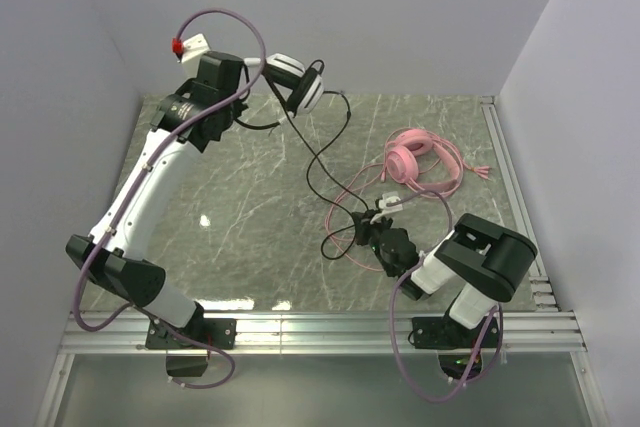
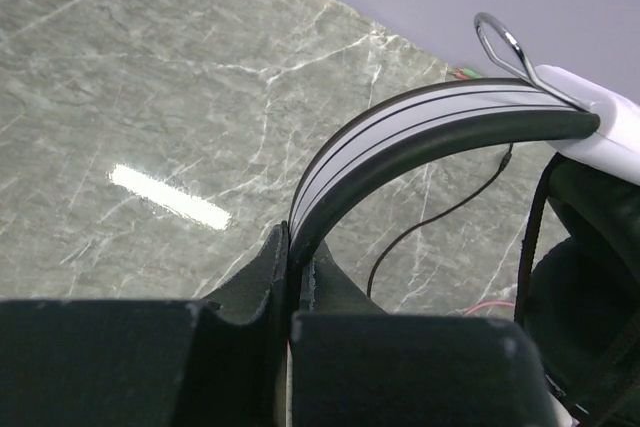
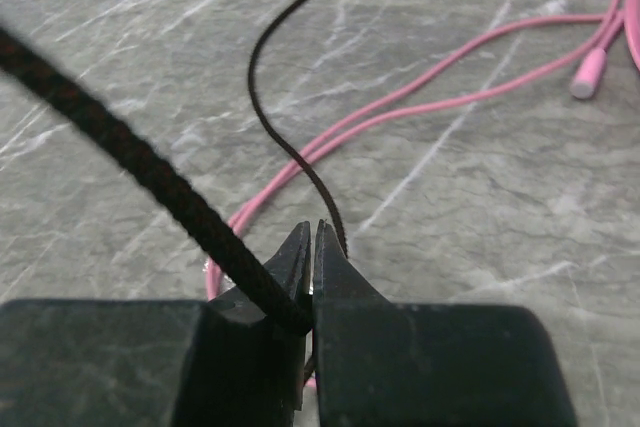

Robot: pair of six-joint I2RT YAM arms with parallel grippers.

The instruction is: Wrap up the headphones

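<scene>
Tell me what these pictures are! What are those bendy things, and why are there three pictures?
The bendy things are two robot arms bolted to a marble table. One picture looks down from above. The other two come from little cameras on each arm's wrist, so you see the fingers up close.

The left gripper is pinched shut on the band of the black and white headphones, holding them up in the air. The right gripper is pinched shut on their black cable, low near the table.

Pink headphones lie on the table, with their pink cable spread around in loops.
</scene>
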